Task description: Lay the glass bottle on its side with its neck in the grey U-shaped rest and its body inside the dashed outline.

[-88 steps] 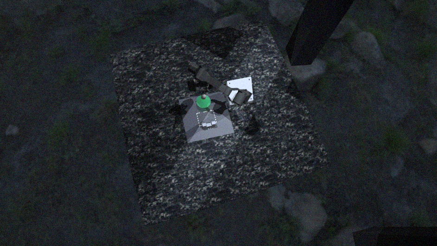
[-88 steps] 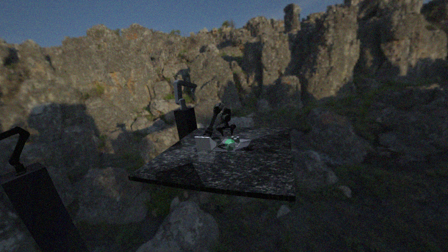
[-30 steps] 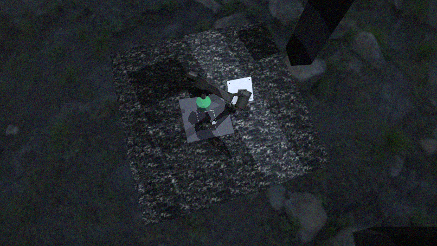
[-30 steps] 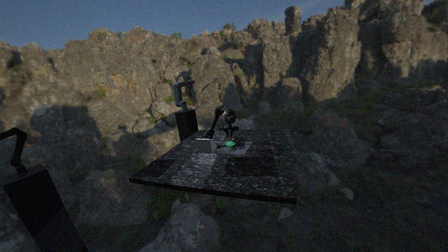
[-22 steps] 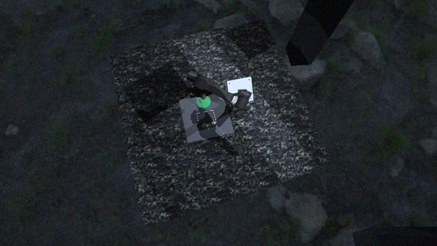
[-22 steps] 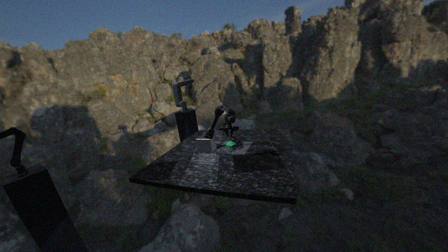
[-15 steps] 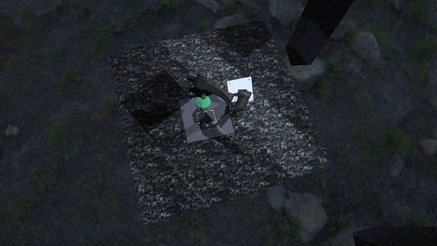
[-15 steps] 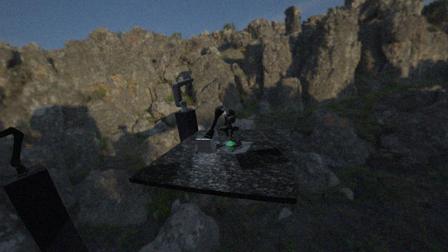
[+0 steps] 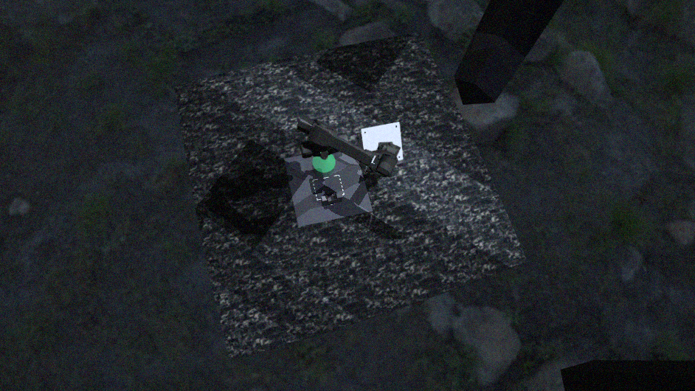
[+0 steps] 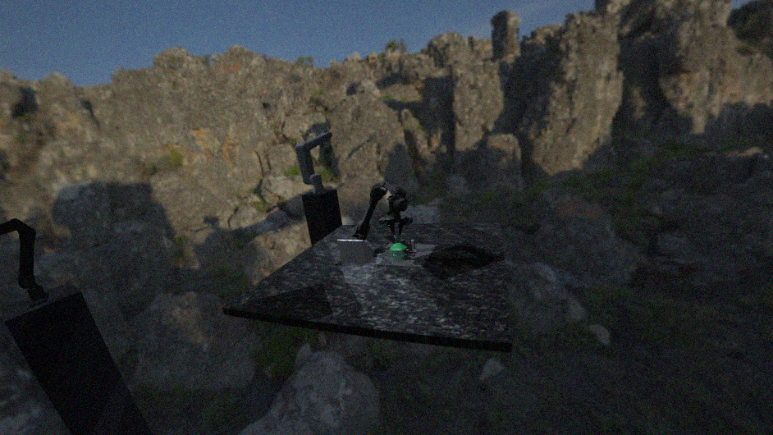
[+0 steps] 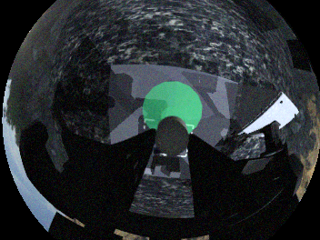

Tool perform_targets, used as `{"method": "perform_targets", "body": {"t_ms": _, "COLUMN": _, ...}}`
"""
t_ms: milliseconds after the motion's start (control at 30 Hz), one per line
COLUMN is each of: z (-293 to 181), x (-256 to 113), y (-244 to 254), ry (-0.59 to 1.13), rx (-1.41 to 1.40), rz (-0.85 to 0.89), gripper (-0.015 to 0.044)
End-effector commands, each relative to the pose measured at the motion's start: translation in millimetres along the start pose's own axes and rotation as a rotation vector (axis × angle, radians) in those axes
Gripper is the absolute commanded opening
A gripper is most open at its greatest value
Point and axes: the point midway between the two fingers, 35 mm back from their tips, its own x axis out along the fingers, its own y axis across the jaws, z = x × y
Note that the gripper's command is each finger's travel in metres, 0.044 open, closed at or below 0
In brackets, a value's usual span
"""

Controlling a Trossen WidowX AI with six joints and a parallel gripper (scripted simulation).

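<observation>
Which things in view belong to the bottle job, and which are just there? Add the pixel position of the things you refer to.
Part of the job:
- green glass bottle (image 9: pixel 323 164) (image 10: pixel 398 247) (image 11: pixel 172 97)
- gripper (image 9: pixel 324 153) (image 10: pixel 397 236) (image 11: pixel 173 136), shut on the bottle
- dashed outline (image 9: pixel 339 175)

Just there:
- two black pedestals (image 9: pixel 485 63) (image 10: pixel 322 216)
- rocks (image 9: pixel 485 335) (image 10: pixel 324 400)

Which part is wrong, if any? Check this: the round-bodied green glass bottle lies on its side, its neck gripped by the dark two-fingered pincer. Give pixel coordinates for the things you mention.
The "on its side" part is wrong: the exterior view shows the green glass bottle (image 9: pixel 324 165) (image 10: pixel 398 248) (image 11: pixel 173 97) upright, its neck gripped by the dark two-fingered pincer (image 9: pixel 324 155) (image 10: pixel 396 235) (image 11: pixel 173 136).
</observation>
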Motion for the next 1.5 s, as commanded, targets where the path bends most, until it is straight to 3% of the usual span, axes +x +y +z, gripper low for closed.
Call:
{"method": "perform_targets", "body": {"t_ms": 0, "z": -10, "x": -2, "y": 0, "ry": 0.006, "rx": 0.000, "rz": 0.002, "gripper": 0.0128}}
{"method": "perform_targets", "body": {"t_ms": 1467, "z": -49, "x": -6, "y": 1, "ry": -0.063, "rx": 0.008, "rz": -0.016, "gripper": 0.0128}}
